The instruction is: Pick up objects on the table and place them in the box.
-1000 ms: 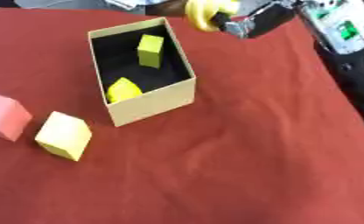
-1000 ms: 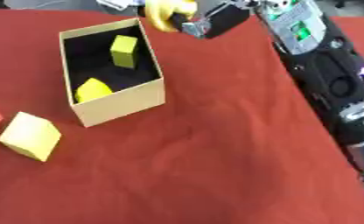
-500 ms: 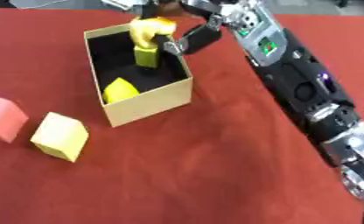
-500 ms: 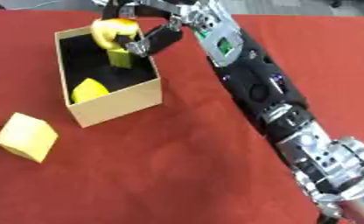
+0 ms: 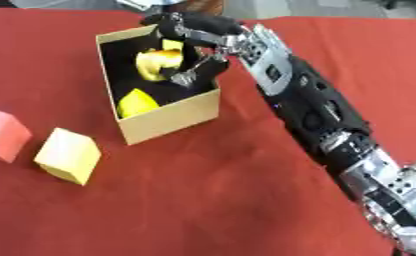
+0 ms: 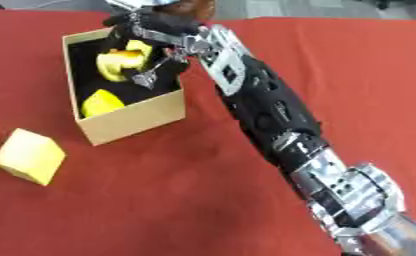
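Red cloth covers the tabletop (image 5: 203,200) edge to edge. The tan box (image 5: 172,117) sits on it up at eleven o'clock, open top, turned askew. Down at eight o'clock lies a yellow cube (image 5: 68,155), tilted, and just beside it at nine, a pink block (image 5: 3,140) cut by the edge.

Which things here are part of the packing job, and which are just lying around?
Part of the job:
box
yellow piece in the right hand, over the box
yellow piece in the box
yellow block on the table
pink block on the table

Lying about:
nothing else visible on the red cloth
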`<action>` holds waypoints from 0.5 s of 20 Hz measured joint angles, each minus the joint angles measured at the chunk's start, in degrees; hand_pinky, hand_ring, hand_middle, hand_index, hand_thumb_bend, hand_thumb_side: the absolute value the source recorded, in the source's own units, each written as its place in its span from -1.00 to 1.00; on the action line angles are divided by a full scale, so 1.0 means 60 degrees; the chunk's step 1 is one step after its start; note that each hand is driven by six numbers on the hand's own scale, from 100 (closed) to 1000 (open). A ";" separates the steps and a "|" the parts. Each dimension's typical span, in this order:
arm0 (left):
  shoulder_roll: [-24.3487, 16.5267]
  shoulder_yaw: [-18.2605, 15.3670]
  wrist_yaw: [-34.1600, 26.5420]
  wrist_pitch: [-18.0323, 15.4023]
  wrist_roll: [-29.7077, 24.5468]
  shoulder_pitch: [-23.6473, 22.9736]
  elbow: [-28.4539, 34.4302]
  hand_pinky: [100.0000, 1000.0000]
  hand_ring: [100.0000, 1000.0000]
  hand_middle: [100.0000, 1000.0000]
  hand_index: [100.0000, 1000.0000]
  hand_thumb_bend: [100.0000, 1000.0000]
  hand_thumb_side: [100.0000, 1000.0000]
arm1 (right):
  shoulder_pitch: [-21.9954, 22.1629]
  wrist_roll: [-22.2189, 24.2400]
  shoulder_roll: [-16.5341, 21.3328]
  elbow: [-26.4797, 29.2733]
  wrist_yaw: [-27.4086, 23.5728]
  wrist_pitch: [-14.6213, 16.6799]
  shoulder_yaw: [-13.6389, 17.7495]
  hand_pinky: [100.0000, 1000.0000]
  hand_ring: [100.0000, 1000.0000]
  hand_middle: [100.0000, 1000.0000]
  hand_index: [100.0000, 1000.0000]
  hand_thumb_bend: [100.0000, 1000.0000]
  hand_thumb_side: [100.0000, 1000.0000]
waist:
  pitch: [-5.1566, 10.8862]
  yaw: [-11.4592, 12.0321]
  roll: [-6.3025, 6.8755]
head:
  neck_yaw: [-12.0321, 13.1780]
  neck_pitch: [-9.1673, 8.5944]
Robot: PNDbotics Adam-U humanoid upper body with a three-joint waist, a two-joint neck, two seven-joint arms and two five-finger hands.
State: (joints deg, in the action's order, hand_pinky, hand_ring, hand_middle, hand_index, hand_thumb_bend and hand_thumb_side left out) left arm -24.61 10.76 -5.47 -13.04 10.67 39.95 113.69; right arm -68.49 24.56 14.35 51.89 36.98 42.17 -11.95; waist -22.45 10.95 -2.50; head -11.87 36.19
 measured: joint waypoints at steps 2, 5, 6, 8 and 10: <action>0.0000 0.0001 0.0000 0.0003 -0.0003 0.0000 0.0000 0.23 0.35 0.39 0.58 -0.94 0.33 | -0.0001 -0.0182 0.0000 0.0020 0.0309 0.0182 0.0033 0.81 1.00 0.49 0.84 -0.96 -0.12 | 0.0000 -0.0003 -0.0005 | -0.0001 -0.0001; 0.0000 0.0001 0.0000 0.0011 -0.0011 0.0000 0.0000 0.23 0.35 0.39 0.58 -0.94 0.33 | -0.0010 -0.0513 0.0000 0.0168 0.0795 0.0513 0.0107 0.82 1.00 0.59 0.89 -0.63 -0.08 | 0.0000 -0.0011 -0.0003 | -0.0001 -0.0002; 0.0000 0.0002 0.0000 0.0016 -0.0016 -0.0001 0.0000 0.23 0.35 0.39 0.58 -0.94 0.33 | -0.0015 -0.0624 0.0001 0.0240 0.0942 0.0624 0.0111 0.82 1.00 0.60 0.89 -0.62 -0.08 | 0.0000 -0.0019 -0.0002 | -0.0001 -0.0002; 0.0000 0.0002 0.0000 0.0021 -0.0021 -0.0001 0.0000 0.23 0.35 0.39 0.58 -0.94 0.33 | -0.0022 -0.0816 0.0001 0.0325 0.1230 0.0816 0.0112 0.81 1.00 0.58 0.88 -0.66 -0.10 | 0.0001 -0.0043 -0.0002 | 0.0000 -0.0004; 0.0000 0.0003 0.0000 0.0022 -0.0022 -0.0001 0.0000 0.23 0.35 0.39 0.58 -0.94 0.33 | -0.0022 -0.0963 0.0004 0.0371 0.1376 0.0963 0.0112 0.80 1.00 0.54 0.86 -0.77 -0.19 | 0.0000 -0.0055 -0.0001 | 0.0006 -0.0005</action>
State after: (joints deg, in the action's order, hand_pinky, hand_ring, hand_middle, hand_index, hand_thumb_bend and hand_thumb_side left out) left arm -24.61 10.77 -5.47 -12.90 10.54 39.94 113.69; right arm -68.62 18.79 14.37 54.12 45.24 47.95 -11.28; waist -22.44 10.62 -2.51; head -11.84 36.16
